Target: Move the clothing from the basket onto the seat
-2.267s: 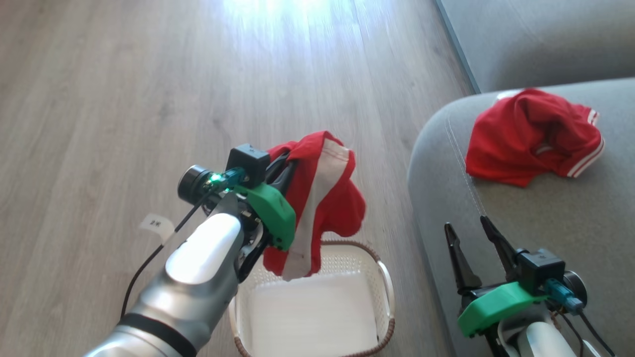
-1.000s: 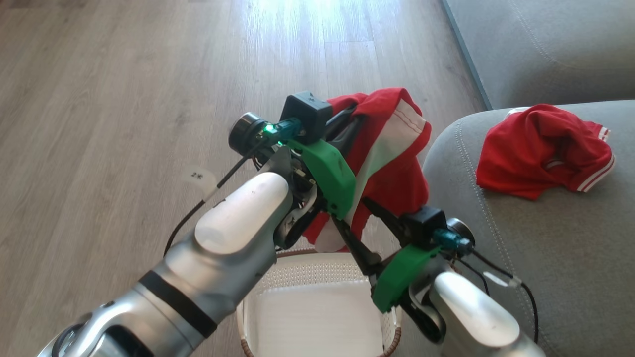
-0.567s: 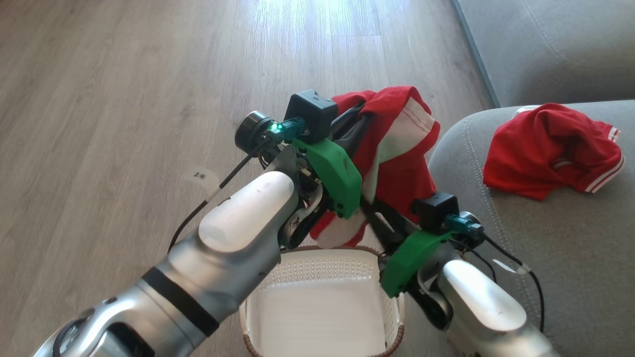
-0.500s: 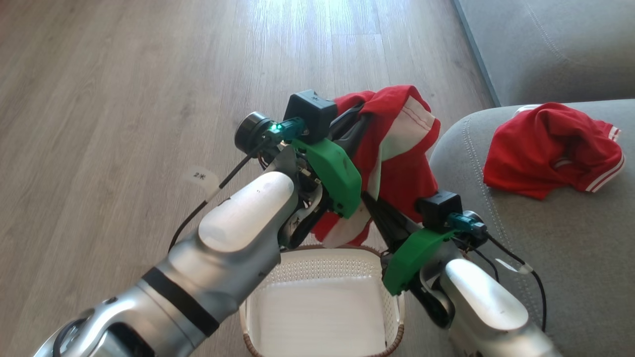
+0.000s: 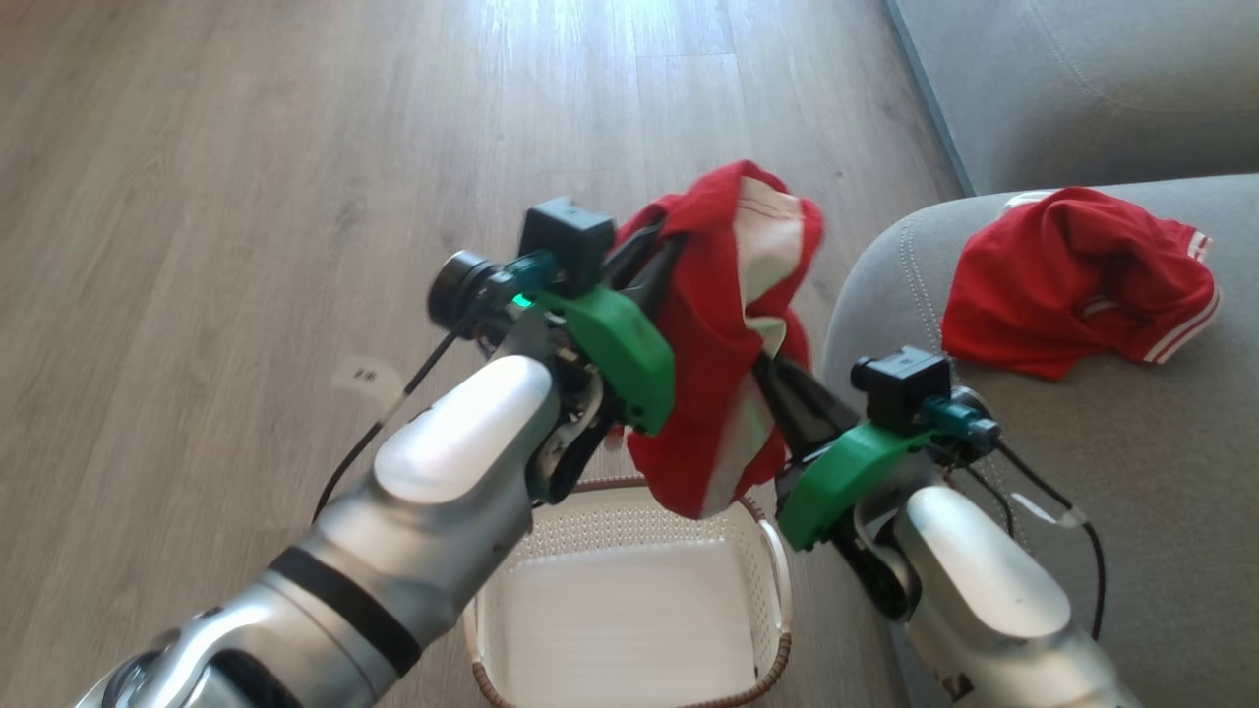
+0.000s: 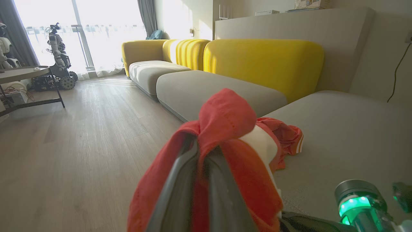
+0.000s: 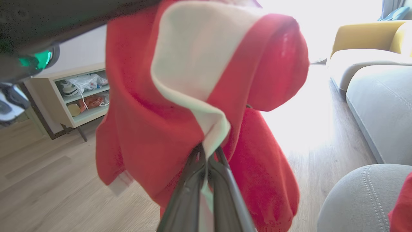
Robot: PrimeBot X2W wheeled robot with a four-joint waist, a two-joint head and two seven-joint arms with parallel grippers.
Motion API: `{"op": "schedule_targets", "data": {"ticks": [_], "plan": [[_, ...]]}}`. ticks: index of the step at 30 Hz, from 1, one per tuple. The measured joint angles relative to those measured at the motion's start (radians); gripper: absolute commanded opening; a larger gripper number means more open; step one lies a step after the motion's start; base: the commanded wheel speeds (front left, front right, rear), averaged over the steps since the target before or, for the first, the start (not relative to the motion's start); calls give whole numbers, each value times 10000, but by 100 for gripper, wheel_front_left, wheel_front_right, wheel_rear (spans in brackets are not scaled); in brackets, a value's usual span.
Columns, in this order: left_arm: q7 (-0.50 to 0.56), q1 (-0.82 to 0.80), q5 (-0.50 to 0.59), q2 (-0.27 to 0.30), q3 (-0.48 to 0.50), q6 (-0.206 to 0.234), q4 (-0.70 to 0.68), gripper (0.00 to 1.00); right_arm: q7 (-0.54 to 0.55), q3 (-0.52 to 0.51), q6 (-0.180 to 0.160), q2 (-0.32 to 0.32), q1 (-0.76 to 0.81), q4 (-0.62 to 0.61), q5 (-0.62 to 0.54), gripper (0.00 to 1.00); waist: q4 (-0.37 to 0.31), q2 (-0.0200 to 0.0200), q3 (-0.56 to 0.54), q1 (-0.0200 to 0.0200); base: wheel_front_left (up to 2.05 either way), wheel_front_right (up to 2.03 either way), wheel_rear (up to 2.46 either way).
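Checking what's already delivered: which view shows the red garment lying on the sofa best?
The head view: the garment lies whole on the sofa, white-striped trim clear. The left wrist view catches its striped edge behind the held garment; the right wrist view, a red sliver at the bottom-right corner.

You have silver forearms with a black band; green wrist brackets; black camera boxes; long dark fingers; black cables.

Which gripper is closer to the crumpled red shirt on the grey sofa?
Right. The right gripper is beside the grey sofa, near the red shirt; the left gripper is farther off, over the floor.
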Motion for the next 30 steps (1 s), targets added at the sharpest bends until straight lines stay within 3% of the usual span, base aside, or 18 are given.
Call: {"op": "schedule_targets", "data": {"ticks": [17,30], "plan": [[-1197,1205,-253,525,155,-198,1095,100,0,-2297,0,-194,-332,-1103,-1921,0,-1065,0,61,0,0,0,0],[-1547,2096,-130,529,-144,-67,493,100,192,-2677,0,-972,-332,-2038,-2169,0,-2555,0,86,0,0,0,0]]}}
